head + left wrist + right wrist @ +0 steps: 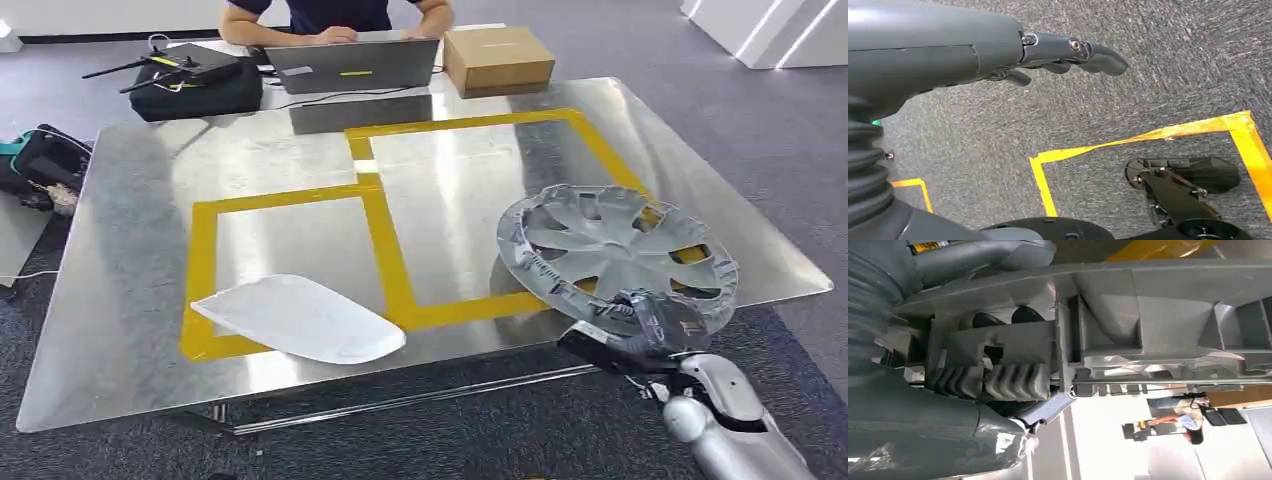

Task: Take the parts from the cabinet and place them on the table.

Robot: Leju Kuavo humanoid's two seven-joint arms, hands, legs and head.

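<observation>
You are looking down on a brushed metal table (130,300), glossy enough to throw streaky reflections, with two rectangles of yellow tape (385,255) laid edge to edge on its top. A grey plastic wheel cover (610,245), round with curved spokes and cut-out openings, sits tilted at the table's near right edge, partly over the right rectangle and overhanging the rim toward you. Your right hand (655,320) grips its near rim, the silver forearm reaching up from below; in the right wrist view you can see the thick grey thumb (983,255) on one face of the moulded, ribbed rim and dark fingers (1025,315) tucked among the ribs on the other. A smooth white panel (300,318), flat and teardrop-shaped, lies on the near edge of the left rectangle, well apart from the wheel cover. Your left hand (1058,55) hangs over speckled grey carpet (1168,55), holding nothing, its dark fingers loosely extended and slightly apart. At the far side a person (335,15) sits at a grey laptop (350,65), with a brown cardboard box (497,58) on one side and a black bag (195,85) on the other.
</observation>
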